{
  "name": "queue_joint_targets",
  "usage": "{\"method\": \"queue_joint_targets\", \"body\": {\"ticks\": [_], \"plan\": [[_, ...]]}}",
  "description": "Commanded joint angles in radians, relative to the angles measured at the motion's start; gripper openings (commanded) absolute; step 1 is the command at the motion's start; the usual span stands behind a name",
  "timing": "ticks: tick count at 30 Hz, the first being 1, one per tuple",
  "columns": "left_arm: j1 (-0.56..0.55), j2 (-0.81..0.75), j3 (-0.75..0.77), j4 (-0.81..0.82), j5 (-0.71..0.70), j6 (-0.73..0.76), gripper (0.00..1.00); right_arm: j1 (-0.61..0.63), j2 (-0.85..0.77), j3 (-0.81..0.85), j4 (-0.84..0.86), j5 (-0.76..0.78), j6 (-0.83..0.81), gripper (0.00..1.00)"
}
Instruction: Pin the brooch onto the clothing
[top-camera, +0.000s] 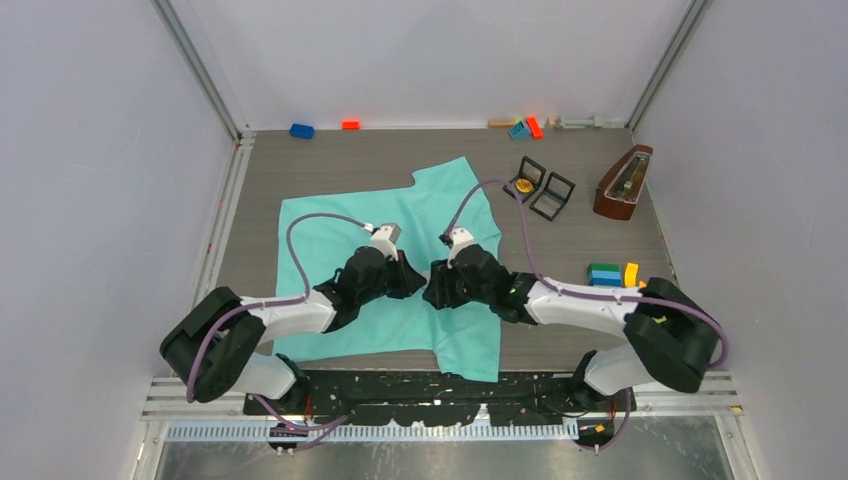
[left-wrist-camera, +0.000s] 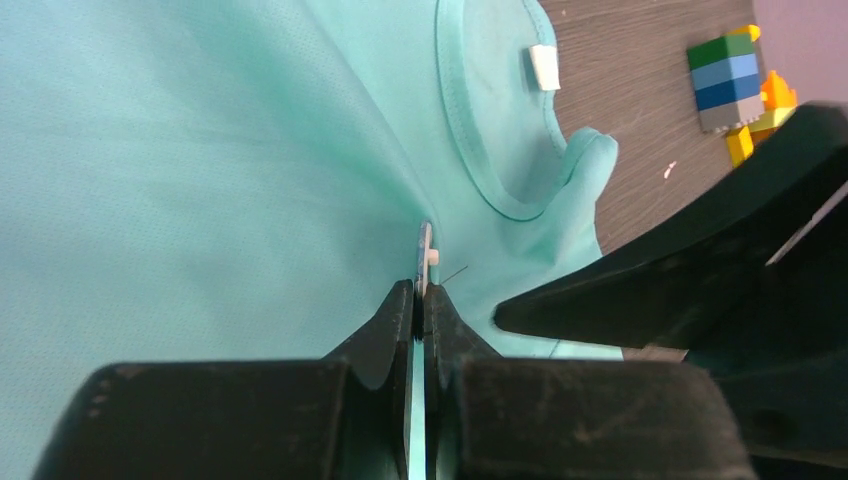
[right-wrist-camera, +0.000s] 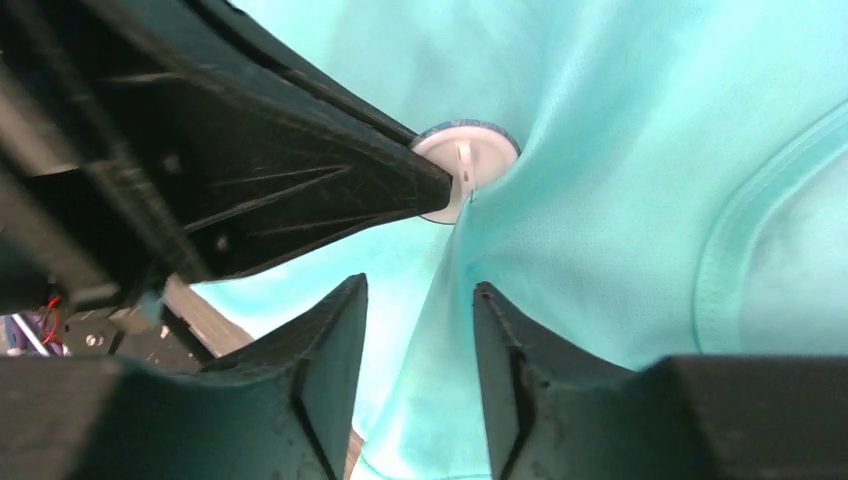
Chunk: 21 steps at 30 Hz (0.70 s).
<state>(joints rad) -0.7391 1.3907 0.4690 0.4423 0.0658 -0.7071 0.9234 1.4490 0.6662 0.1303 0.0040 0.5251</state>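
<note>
Left pincer (left-wrist-camera: 421, 300) clamped the brooch (left-wrist-camera: 425, 250), seen edge-on and half hidden; right pincer (right-wrist-camera: 420, 340) gaped wide, straddling a T-shirt (left-wrist-camera: 200, 180) ridge.

Bright even diffuse light, faint soft shadows, overhead view sharp, wrist foregrounds blurred

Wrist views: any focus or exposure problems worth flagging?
Left wrist: shirt weave and collar sharp, its own jaws at the bottom edge soft and near black; brooch edge-on, thin sliver only. Right wrist: brooch disc pale and slightly washed out, both arms' jaws dark with little detail. Top external: even light, soft shadows, frame posts splayed by the wide lens.
</note>
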Motion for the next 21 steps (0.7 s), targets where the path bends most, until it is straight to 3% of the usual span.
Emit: {"method": "queue_joint_targets", "body": {"ticks": [1,5,11,21], "plan": [[0.015,-0.075,-0.043,0.127,0.037,0.021,0.0,-0.003,-0.18,-0.015,-0.051,0.049,-0.004,0.57],[0.023,-0.13,-0.084,0.151,0.064,0.04,0.0,-0.05,-0.296,-0.055,-0.052,0.013,-0.008,0.65],[0.045,-0.181,-0.099,0.144,0.104,0.05,0.0,-0.091,-0.375,-0.123,-0.007,-0.053,-0.004,0.66],[0.152,-0.147,-0.109,0.2,0.438,0.047,0.0,-0.164,-0.486,-0.246,0.149,-0.222,-0.074,0.73]]}}
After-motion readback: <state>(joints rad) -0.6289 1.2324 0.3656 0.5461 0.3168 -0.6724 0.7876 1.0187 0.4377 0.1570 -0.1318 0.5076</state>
